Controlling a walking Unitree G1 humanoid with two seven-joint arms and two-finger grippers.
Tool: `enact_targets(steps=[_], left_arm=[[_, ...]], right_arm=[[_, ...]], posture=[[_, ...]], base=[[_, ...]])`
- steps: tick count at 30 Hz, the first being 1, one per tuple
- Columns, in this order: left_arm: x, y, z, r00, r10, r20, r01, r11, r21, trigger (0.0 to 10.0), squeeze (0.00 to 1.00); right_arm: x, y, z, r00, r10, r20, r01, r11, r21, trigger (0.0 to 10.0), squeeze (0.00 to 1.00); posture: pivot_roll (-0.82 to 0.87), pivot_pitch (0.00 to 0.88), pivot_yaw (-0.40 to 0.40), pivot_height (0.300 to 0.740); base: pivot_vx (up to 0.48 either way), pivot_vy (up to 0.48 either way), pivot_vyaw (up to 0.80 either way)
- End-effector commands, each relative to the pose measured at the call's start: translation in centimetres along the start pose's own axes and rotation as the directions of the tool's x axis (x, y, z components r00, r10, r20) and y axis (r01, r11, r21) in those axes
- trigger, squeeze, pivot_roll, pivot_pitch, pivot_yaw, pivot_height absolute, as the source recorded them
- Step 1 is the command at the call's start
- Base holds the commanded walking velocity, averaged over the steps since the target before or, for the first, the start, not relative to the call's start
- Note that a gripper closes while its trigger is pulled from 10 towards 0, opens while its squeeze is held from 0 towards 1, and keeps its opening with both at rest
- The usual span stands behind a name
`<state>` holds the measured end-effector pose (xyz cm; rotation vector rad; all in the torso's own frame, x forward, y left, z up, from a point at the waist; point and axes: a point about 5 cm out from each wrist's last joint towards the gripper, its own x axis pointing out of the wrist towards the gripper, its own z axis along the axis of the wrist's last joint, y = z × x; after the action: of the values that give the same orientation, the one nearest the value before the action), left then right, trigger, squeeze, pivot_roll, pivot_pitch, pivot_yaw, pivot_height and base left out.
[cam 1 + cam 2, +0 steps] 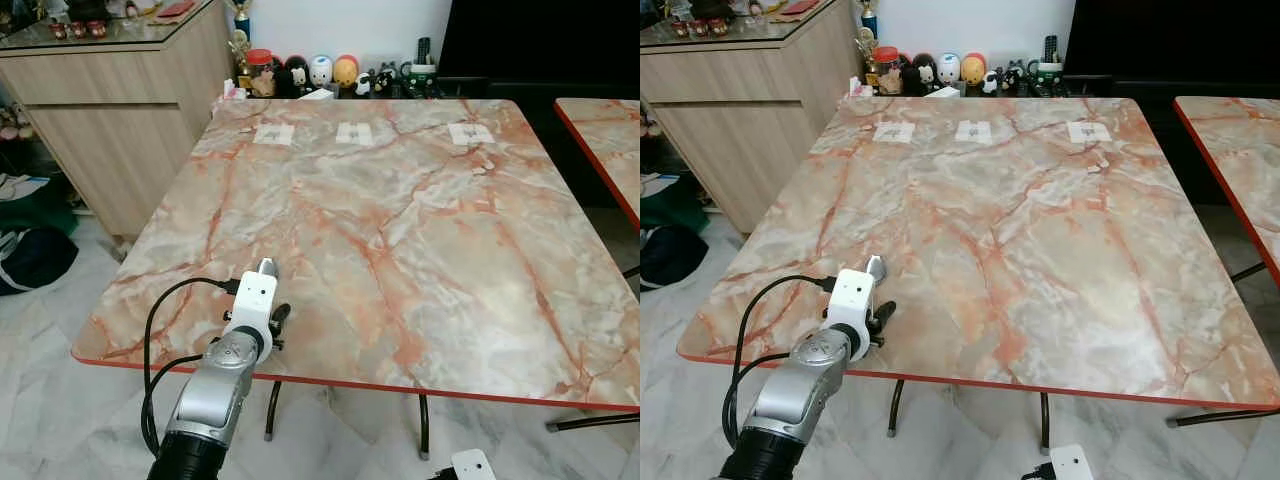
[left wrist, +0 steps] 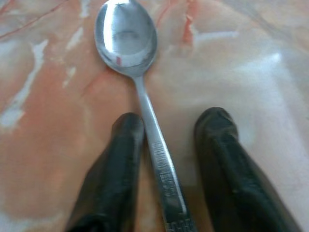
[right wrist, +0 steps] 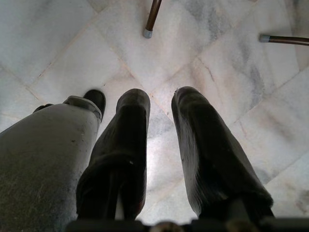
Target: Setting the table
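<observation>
A shiny steel spoon point(image 2: 140, 101) lies flat on the pink-veined marble table point(image 1: 400, 230), near its front left corner — the left gripper point(image 2: 176, 140) parted around the handle, one finger touching it. The right gripper point(image 3: 159, 125) hangs open over pale floor tiles point(image 3: 217, 53).

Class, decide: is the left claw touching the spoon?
Touching. In the left wrist view, the spoon handle lies against one finger of the left claw; a gap separates it from the other.
</observation>
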<state>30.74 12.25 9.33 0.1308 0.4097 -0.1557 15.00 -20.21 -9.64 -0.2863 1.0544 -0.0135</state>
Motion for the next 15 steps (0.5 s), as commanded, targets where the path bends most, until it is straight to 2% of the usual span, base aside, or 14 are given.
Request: enact_targets(steps=[1, 15], left_arm=[[0.05, 0.42, -3.23, 0.990, 0.025, -0.139, -0.026, 1.000, -0.007, 0.0, 0.00], [-0.02, 0.76, -3.60, 0.989, 0.049, -0.141, -0.047, 0.999, 0.014, 0.0, 0.00]], right_arm=[[-0.05, 0.18, -0.33, 1.000, 0.003, -0.013, -0.003, 1.000, 0.002, 10.0, 0.00], [-0.05, 0.18, -0.32, 1.000, 0.003, -0.014, -0.003, 1.000, 0.002, 10.0, 0.00]], posture=[[-0.01, 0.044, 0.021, 0.740], [-0.01, 0.044, 0.021, 0.740]], base=[[0.000, 0.000, 0.00], [0.000, 0.000, 0.00]])
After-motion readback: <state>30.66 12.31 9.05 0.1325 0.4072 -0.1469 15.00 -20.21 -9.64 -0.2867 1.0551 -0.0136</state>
